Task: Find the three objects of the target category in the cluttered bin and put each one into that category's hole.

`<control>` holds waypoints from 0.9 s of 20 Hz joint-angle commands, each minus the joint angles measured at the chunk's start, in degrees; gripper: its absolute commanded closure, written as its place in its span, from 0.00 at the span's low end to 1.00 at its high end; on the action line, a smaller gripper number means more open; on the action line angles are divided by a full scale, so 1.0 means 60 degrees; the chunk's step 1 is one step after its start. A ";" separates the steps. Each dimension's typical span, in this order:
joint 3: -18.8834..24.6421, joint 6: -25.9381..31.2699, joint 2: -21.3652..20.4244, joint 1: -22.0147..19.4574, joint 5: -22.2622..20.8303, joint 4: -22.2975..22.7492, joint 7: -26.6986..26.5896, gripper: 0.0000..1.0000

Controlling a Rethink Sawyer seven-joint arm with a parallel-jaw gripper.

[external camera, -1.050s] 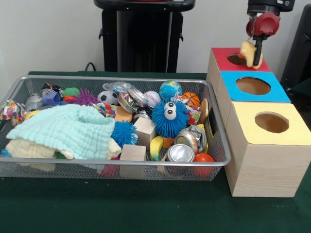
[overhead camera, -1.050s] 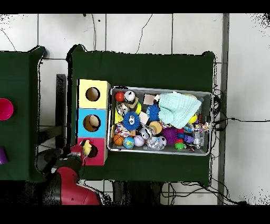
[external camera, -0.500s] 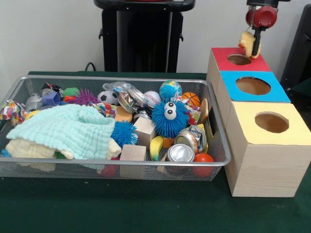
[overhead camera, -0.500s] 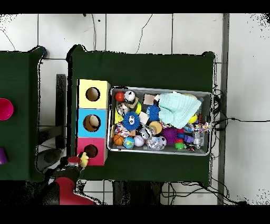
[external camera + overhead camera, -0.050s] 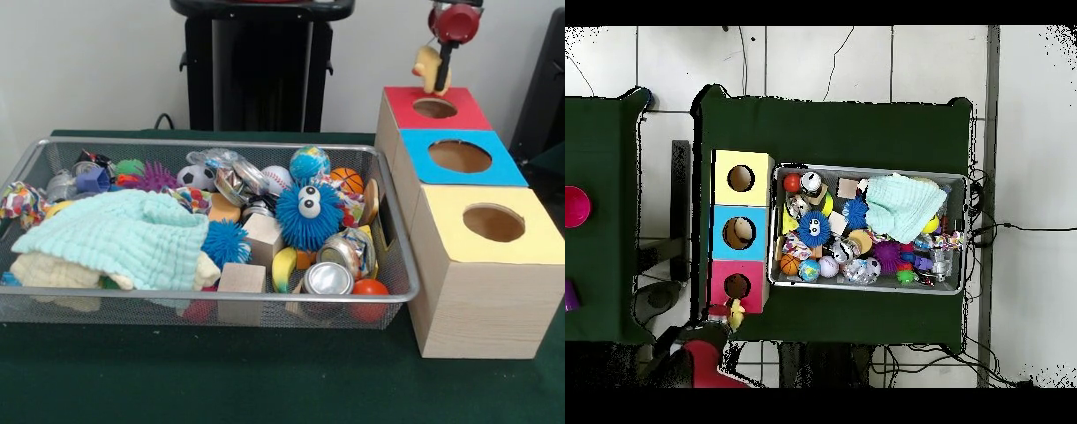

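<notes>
Front view: gripper (image 5: 439, 64) hangs at the top right, red and black, jaws closed on a pale yellow soft toy (image 5: 428, 67) with an orange patch. Toy is in the air, above and just behind the red-topped box (image 5: 450, 113), not touching it. Red hole (image 5: 434, 108) shows dark and open. Blue-topped box (image 5: 490, 163) sits next in the row, then the yellow-topped box (image 5: 530, 231) nearest the camera; all three share a pale wood body and stand on the dark green surface (image 5: 265, 380). Wire bin (image 5: 388, 265) lies just beside the boxes, heaped full. Inside: a mint-green cloth (image 5: 124, 238) over a cream one at left, a blue spiky ball with googly eyes (image 5: 308, 216) near centre, a smaller blue spiky ball (image 5: 226, 243), two wooden cubes (image 5: 241, 281), a globe ball (image 5: 309, 163), a small basketball (image 5: 347, 179), a soccer ball (image 5: 195, 177), a baseball (image 5: 277, 178), a banana (image 5: 282, 268), shiny tin cans (image 5: 327, 279), an orange ball (image 5: 369, 289).

Overhead view: gripper (image 5: 725, 318) at the lower left, toy (image 5: 736, 313) held just past the red box's (image 5: 720, 290) outer edge, off its hole (image 5: 737, 286). Bin (image 5: 870, 287) beside the box row. Pink object (image 5: 573, 206) on a separate green surface at far left.
</notes>
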 commanded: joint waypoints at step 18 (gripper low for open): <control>-0.4357 0.5169 0.1336 0.2689 -0.0173 -0.3652 0.1720 1.00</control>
